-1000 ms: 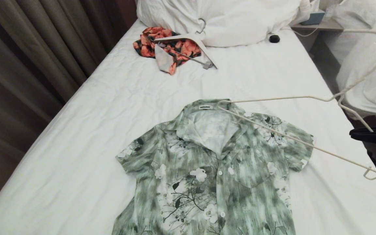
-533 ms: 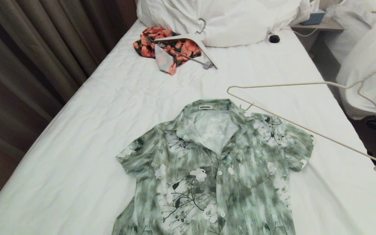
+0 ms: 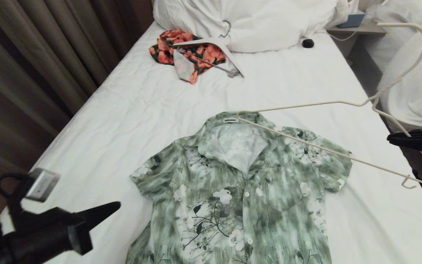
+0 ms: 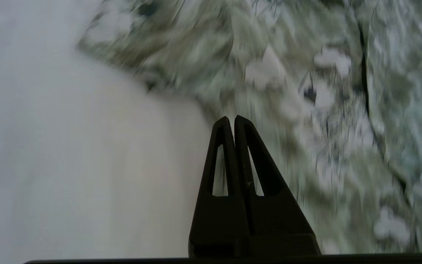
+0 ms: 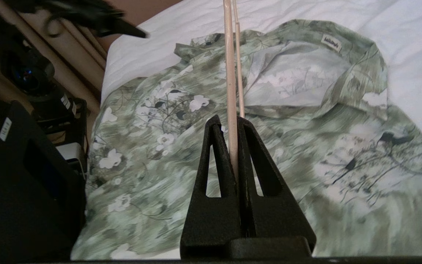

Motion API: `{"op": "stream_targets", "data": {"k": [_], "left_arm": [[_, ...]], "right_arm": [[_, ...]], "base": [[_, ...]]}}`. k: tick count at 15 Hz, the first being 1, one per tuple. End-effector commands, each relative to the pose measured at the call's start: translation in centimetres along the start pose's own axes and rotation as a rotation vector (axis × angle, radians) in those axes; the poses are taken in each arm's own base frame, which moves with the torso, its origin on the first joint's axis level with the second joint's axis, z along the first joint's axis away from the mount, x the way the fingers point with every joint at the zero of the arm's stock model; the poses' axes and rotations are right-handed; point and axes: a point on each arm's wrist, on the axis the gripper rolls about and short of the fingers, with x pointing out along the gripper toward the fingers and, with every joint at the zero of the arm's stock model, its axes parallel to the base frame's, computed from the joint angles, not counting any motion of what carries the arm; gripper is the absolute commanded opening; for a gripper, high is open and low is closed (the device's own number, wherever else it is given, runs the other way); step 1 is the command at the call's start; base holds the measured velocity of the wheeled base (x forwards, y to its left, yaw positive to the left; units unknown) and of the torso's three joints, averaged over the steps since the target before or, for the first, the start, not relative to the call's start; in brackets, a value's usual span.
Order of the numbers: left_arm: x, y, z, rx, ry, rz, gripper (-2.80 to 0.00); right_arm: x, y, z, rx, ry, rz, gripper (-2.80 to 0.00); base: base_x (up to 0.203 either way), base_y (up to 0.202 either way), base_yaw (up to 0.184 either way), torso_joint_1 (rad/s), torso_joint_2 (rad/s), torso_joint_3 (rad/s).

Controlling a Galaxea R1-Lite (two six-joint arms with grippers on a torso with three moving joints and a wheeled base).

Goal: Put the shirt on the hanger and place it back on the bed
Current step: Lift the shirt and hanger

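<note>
Shirt soft matt printed cloth; hanger thin smooth cream wire; bed sheet wrinkled matt cloth

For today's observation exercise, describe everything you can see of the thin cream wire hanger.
The hanger is thin cream-coloured wire, a triangle with a slim curved hook toward the neighbouring bed and a small notch hook near the lower bar's end. It is held tilted above the bed, its far corner at the collar of the shirt. The right tool is shut on one wire at the bed's right edge.

shirt on bed, hanger above
</note>
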Motion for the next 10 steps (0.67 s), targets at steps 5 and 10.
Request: {"op": "stream_targets", "data": {"k": [5,10], "left_arm": [[13.3,-3.6,2.8,-0.072,-0.021,-0.166,-2.8],[17.5,-5.7,2.6,-0.106,0.023,-0.209,-2.8]], "right_arm": [[0.4,-3.3,-0.1,-0.014,-0.007,0.013,-2.8],[-0.3,-4.0,-0.3,-0.011,-0.006,-0.012,-2.8]], "base": [[0.0,0.0,0.0,0.0,0.0,0.0],[0.0,0.0,0.0,0.0,0.0,0.0]]}}
